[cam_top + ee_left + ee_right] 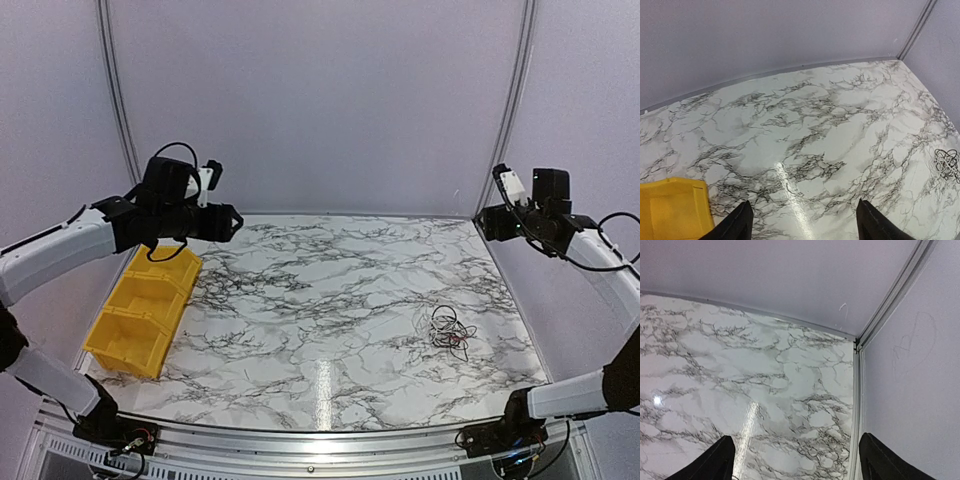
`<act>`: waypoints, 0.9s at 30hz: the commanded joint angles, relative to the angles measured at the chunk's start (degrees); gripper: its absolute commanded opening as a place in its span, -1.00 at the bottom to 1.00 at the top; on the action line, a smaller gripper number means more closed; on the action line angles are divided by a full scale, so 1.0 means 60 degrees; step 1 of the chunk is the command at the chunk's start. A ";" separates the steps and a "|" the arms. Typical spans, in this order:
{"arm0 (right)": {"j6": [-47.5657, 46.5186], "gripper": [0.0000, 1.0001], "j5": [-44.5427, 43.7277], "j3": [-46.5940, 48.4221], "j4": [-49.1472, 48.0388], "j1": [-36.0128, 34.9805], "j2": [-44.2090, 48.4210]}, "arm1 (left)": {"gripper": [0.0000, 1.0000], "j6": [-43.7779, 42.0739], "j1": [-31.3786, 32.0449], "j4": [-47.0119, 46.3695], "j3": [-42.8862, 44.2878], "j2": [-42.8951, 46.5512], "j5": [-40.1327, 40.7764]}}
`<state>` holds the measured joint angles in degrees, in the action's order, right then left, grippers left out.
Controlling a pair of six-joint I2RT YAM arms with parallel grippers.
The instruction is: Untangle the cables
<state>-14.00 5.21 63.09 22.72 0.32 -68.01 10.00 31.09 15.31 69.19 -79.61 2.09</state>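
Observation:
The cables [449,331] lie in a small tangle of thin black wires with whitish and reddish bits on the marble table, right of centre. The tangle also shows at the right edge of the left wrist view [947,163]. My left gripper [232,222] is open and empty, held high over the far left of the table; its dark fingertips [737,225] stand wide apart. My right gripper [484,222] is open and empty, high at the far right near the back corner; its fingertips [715,460] are wide apart. The cables are out of the right wrist view.
A yellow bin [148,306] with compartments stands along the left edge; its corner shows in the left wrist view [672,207]. Lilac walls close the table at the back and both sides, with a corner post [890,300] by the right gripper.

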 commanded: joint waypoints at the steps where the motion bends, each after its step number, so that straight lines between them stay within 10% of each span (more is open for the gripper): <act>1: -0.0525 0.79 -0.0024 -0.0554 0.0543 0.0352 0.0453 | 0.52 0.0933 0.1572 0.0157 0.0493 -0.0969 0.0552; 18: -0.5600 0.53 0.3158 -0.1442 0.5685 0.0692 -0.0140 | 0.71 0.2411 0.4894 0.0261 0.1795 -0.4000 -0.0514; 27: -0.6188 0.91 0.3289 -0.2345 0.5593 0.0631 -0.1259 | 0.88 0.2695 0.4994 0.0287 0.1870 -0.4258 -0.0723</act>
<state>-47.99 24.21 51.05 55.72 3.92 -72.49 24.97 60.71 15.77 78.39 -103.88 -1.19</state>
